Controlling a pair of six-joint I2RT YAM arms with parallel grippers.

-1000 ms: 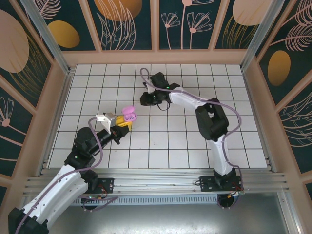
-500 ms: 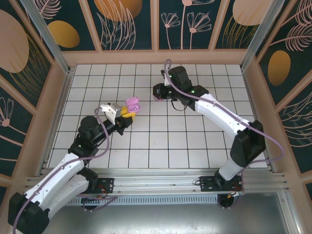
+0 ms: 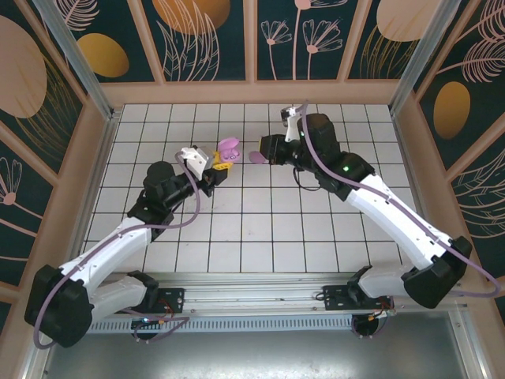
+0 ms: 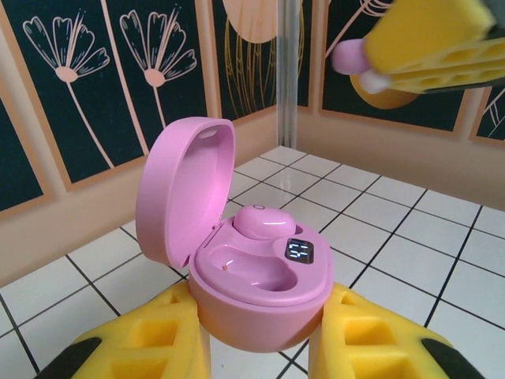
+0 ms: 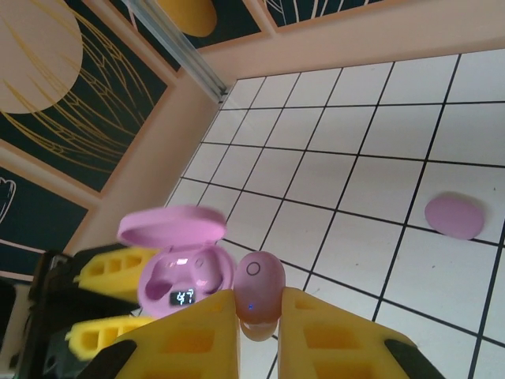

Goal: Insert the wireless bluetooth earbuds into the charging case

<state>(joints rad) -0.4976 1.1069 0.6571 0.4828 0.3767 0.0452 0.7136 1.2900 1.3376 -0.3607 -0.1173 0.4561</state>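
Observation:
The charging case is pink, with its lid hinged open to the left and a lit display on its rim. My left gripper is shut on its base, above the tiles. One pink earbud sits in the far slot; the near slot is empty. My right gripper is shut on a second earbud, just right of the case and apart from it. From above, the case and the held earbud face each other at the table's middle back.
A flat pink oval lies on a white tile to the left of my right gripper. Tan walls close in the tiled floor on three sides. Both arms reach in over the floor from the near edge.
My left gripper has carried the case away from the base and to the right. The right arm has swung its elbow out to the right, and its gripper with the earbud now faces the case.

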